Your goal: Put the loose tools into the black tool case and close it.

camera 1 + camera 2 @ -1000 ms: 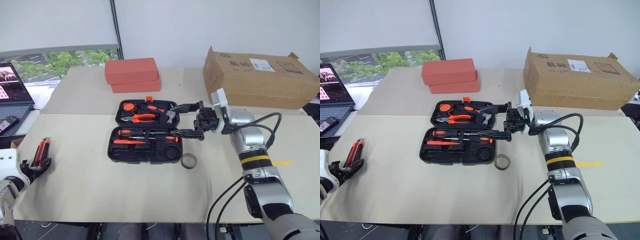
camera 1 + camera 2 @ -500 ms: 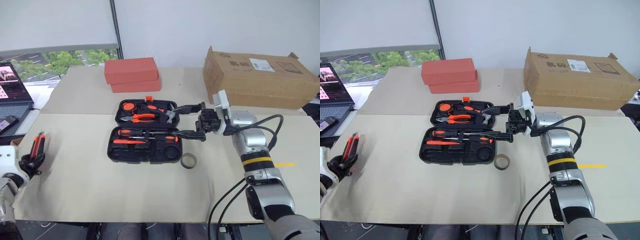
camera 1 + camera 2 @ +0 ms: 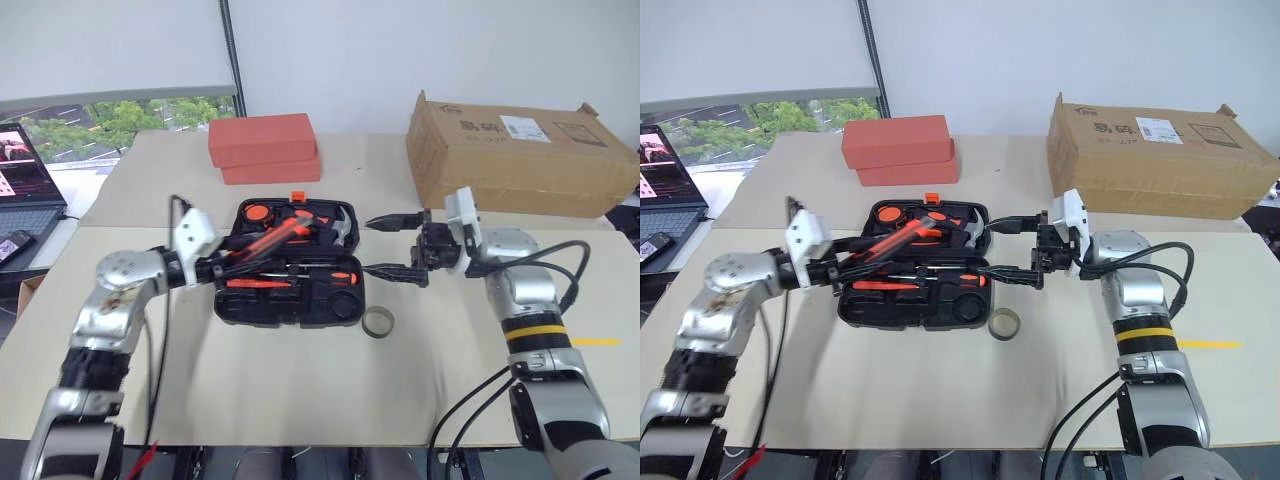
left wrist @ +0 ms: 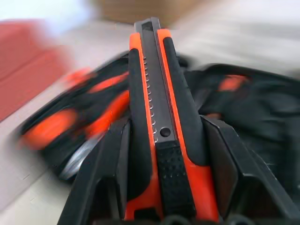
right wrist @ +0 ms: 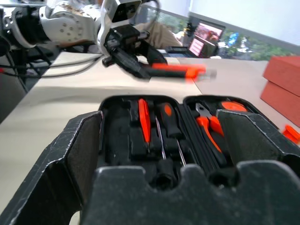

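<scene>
Grey-brown, the small ring roll (image 3: pixel 377 321) lies nearest on the beige table (image 3: pixel 250 380), just off the front right corner of the black tool case (image 3: pixel 288 305), which lies open with its two halves flat. In the near half two screwdrivers (image 3: pixel 262 265) and a small all-orange screwdriver (image 3: pixel 247 283) sit in their recesses; the far half holds pliers (image 3: pixel 300 217) and a hammer (image 3: pixel 340 230). Above the case's left part the left gripper (image 3: pixel 222 270) clamps the black-and-orange utility knife (image 4: pixel 159 122), whose free end reaches out over the open halves. At the case's right edge the right gripper (image 3: pixel 385 246) hangs with its jaws spread wide and nothing between them. Farther back stand two stacked red-orange blocks (image 3: pixel 265 149) and, to the right, a cardboard box (image 3: pixel 520 155).
</scene>
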Controlling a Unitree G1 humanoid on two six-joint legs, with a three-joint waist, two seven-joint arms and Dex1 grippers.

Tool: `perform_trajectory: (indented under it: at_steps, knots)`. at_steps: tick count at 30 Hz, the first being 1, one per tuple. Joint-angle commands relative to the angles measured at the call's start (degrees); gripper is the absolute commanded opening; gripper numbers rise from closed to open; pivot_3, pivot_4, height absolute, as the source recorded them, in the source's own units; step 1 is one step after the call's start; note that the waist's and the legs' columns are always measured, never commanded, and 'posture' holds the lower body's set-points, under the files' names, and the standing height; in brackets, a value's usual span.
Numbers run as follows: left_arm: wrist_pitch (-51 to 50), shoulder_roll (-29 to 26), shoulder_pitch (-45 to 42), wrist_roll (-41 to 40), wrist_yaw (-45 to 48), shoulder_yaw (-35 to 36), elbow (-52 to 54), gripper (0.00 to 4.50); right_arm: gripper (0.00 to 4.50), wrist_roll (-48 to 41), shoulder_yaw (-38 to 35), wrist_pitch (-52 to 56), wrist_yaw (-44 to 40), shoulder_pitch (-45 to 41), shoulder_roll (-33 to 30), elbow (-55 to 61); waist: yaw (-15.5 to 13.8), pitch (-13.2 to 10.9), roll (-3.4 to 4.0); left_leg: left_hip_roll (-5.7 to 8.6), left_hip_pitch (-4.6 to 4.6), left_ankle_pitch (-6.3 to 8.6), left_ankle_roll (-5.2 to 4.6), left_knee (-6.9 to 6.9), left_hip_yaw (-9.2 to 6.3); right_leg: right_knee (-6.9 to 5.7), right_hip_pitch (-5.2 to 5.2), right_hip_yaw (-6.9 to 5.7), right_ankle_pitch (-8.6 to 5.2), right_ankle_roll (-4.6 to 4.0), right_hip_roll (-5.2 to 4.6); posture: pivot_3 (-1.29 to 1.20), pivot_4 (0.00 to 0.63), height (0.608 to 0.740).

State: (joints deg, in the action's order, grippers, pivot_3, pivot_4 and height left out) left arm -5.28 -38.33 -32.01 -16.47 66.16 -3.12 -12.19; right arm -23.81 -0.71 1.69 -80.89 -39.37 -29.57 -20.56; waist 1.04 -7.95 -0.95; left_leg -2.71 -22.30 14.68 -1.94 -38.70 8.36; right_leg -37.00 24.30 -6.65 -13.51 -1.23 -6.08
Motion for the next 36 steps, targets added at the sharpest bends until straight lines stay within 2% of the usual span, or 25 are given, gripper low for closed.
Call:
perform_trajectory:
  at_steps: [1, 7, 13, 21, 27, 29, 30, 31, 34, 36]
  knots:
    - [6.52, 0.20, -4.55, 3.15, 8.13, -4.57, -5.79, 1.78, 4.50, -0.76, -2.09, 0.32, 1.29, 2.36, -2.38, 4.52, 0.04, 0.00, 0.00, 0.00, 0.00, 0.00, 0.00, 0.00, 0.00, 0.00, 0.00, 0.00, 0.00, 0.01, 0.00, 0.00, 0.150, 0.712]
    - [14.99, -0.94, -10.79, 7.40, 18.25, -8.85, -17.97, 1.78, 4.50, -1.81, -3.54, 1.75, 4.10, 8.02, -4.75, 10.12, -0.22, -0.01, 0.00, 0.00, -0.04, 0.00, -0.03, -0.07, 0.00, 0.01, 0.02, 0.00, -0.03, 0.05, 0.02, 0.00, 0.150, 0.712]
    - [20.02, -1.13, -14.24, 10.38, 25.14, -10.90, -25.18, 1.78, 4.50, -1.93, -4.08, 2.26, 5.69, 9.87, -4.90, 12.21, -0.33, -0.02, 0.00, -0.01, -0.05, 0.03, -0.08, -0.11, -0.03, 0.00, 0.02, -0.01, -0.04, 0.07, 0.01, 0.00, 0.150, 0.712]
    - [25.56, 1.15, -18.93, 14.37, 26.34, -14.54, -32.86, 1.78, 4.50, -1.60, -3.43, 1.73, 6.27, 8.96, -4.34, 11.42, -0.42, -0.02, -0.01, 0.03, -0.11, 0.07, -0.16, -0.17, -0.12, 0.00, 0.00, -0.02, -0.07, 0.11, 0.03, 0.00, 0.150, 0.712]
    - [24.48, 1.09, -19.15, 15.44, 26.34, -14.98, -33.89, 1.78, 4.50, -1.49, -3.45, 1.42, 6.12, 8.83, -4.42, 11.12, -0.38, -0.02, -0.01, 0.02, -0.08, 0.17, -0.35, -0.20, -0.14, -0.06, -0.02, -0.02, -0.07, 0.11, 0.02, 0.00, 0.150, 0.712]
    - [22.96, 0.84, -18.69, 15.03, 26.34, -14.63, -32.93, 2.79, 4.50, -1.46, -3.42, 1.41, 6.04, 8.87, -4.47, 11.08, -0.35, -0.02, -0.01, 0.02, -0.06, 0.18, -0.35, -0.20, -0.15, -0.07, -0.02, -0.02, -0.07, 0.11, 0.02, 0.00, 0.150, 0.712]
    - [22.50, 1.02, -18.50, 14.38, 26.31, -13.88, -32.32, 2.98, 4.50, -1.43, -3.39, 1.36, 5.95, 8.87, -4.49, 10.98, -0.34, -0.02, -0.01, 0.02, -0.07, 0.18, -0.35, -0.20, -0.16, -0.08, -0.02, -0.02, -0.07, 0.11, 0.03, 0.00, 0.150, 0.712]
    - [22.55, 1.35, -18.44, 13.65, 25.95, -12.98, -31.83, 3.49, 4.50, -1.42, -3.36, 1.37, 5.85, 8.81, -4.51, 10.85, -0.35, -0.02, -0.01, 0.02, -0.08, 0.17, -0.35, -0.20, -0.16, -0.08, -0.02, -0.02, -0.07, 0.11, 0.04, 0.00, 0.150, 0.712]
    - [21.34, 1.35, -18.35, 11.94, 25.65, -11.17, -29.48, 4.29, 4.50, -1.22, -3.15, 1.11, 5.56, 8.34, -4.41, 10.16, -0.35, -0.02, -0.01, 0.02, -0.10, 0.15, -0.31, -0.21, -0.16, -0.08, -0.01, -0.02, -0.07, 0.11, 0.03, 0.00, 0.150, 0.712]
    - [19.84, 0.84, -18.40, 10.58, 25.89, -9.87, -27.67, 4.42, 4.50, -1.04, -2.95, 0.88, 5.38, 7.83, -4.26, 9.62, -0.35, -0.02, -0.01, 0.02, -0.10, 0.11, -0.24, -0.21, -0.16, -0.07, -0.01, -0.02, -0.07, 0.11, 0.03, 0.00, 0.150, 0.712]
